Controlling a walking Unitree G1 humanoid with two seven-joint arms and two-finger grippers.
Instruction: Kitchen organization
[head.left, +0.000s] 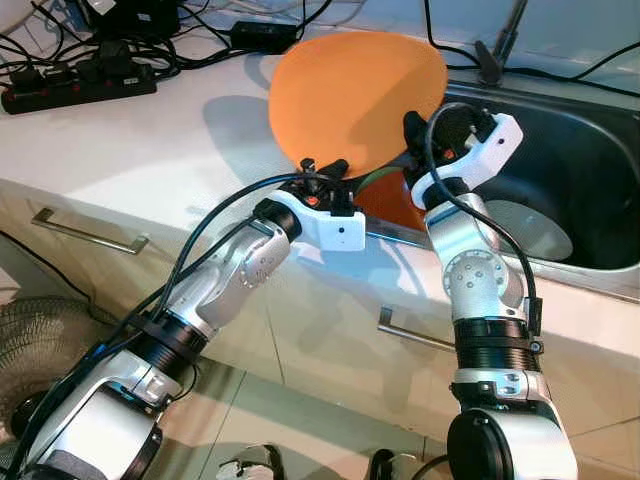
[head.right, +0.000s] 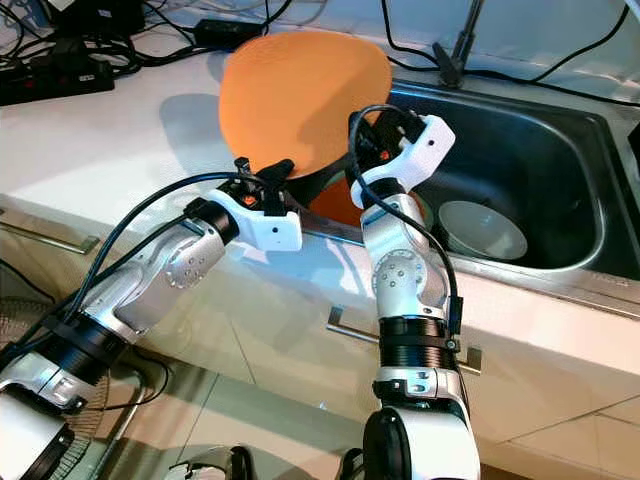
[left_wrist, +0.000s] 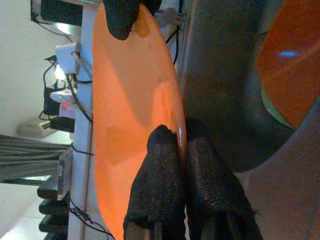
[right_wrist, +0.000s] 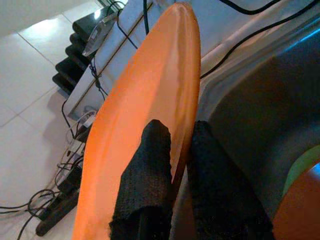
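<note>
White countertop (head.left: 130, 150) w/ steel sink (head.left: 590, 170) set into its right part. Along the back edge, left corner: black power strip (head.left: 80, 92), tangle of black cables (head.left: 190, 40) & a black adapter (head.left: 265, 35). Inside the sink: a white bowl (head.right: 482, 229) on the basin floor, plus an orange dish (head.right: 335, 205) at the basin's near-left corner, partly hidden.

Head stereo pair looking down, wrist views close, sharing orange plate (head.left: 355, 95)

bright, even light; wrist views soft
</note>
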